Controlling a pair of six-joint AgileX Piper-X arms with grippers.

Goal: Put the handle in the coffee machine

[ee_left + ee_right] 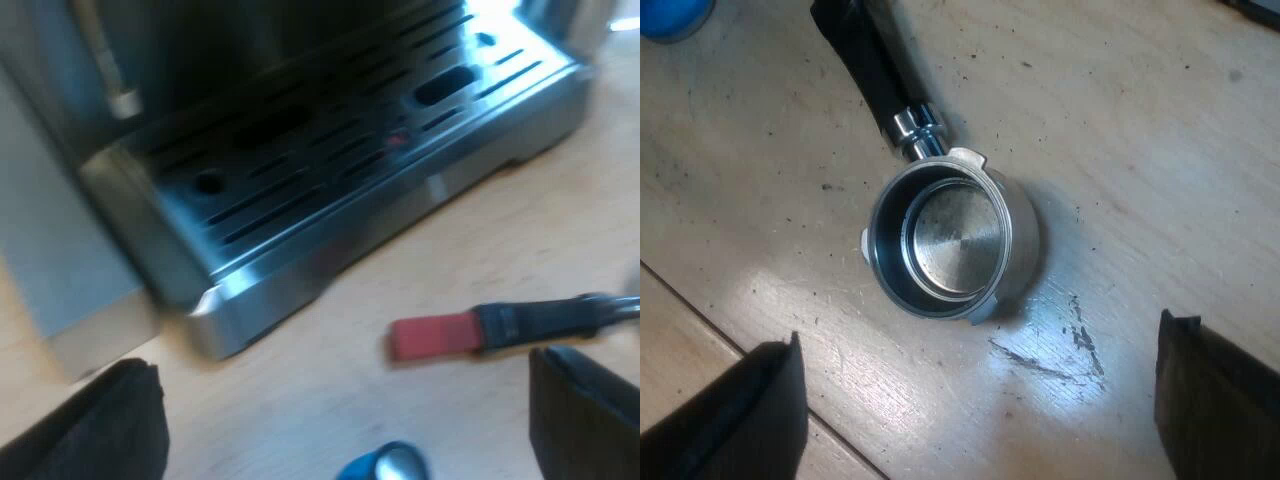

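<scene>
Both jaws wide apart above holder (952, 240)

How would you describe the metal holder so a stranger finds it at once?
Start from the espresso machine and its slotted drip tray. On the wooden table near it lies the metal holder, a round empty cup facing up. Unlike the blue tamper nearby, it has a dark handle ending in red.

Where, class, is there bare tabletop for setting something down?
Bare wood lies between the steel espresso machine's drip tray and the dark, red-tipped handle, and beside the round metal holder, away from its handle. Crowded: between handle and blue tamper.
</scene>
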